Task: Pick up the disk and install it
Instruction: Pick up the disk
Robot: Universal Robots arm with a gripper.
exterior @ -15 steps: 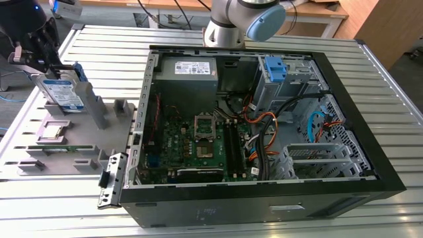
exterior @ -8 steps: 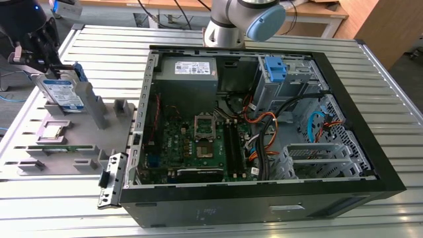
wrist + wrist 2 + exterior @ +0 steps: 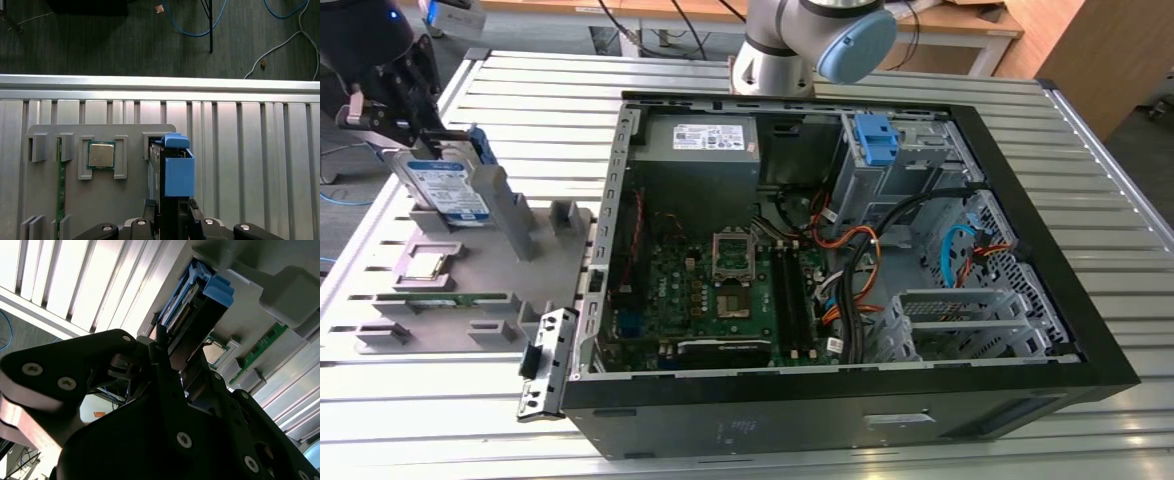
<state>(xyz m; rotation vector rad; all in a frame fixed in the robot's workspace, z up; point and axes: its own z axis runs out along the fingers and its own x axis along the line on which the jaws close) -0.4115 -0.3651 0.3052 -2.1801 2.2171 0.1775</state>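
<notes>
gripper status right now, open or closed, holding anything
gripper: looks closed on the end of the disk, which stands on edge at the grey holder.

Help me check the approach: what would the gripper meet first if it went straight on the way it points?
The gripper would meet the disk, standing on edge in the grey holder, directly ahead; how close is unclear.
</notes>
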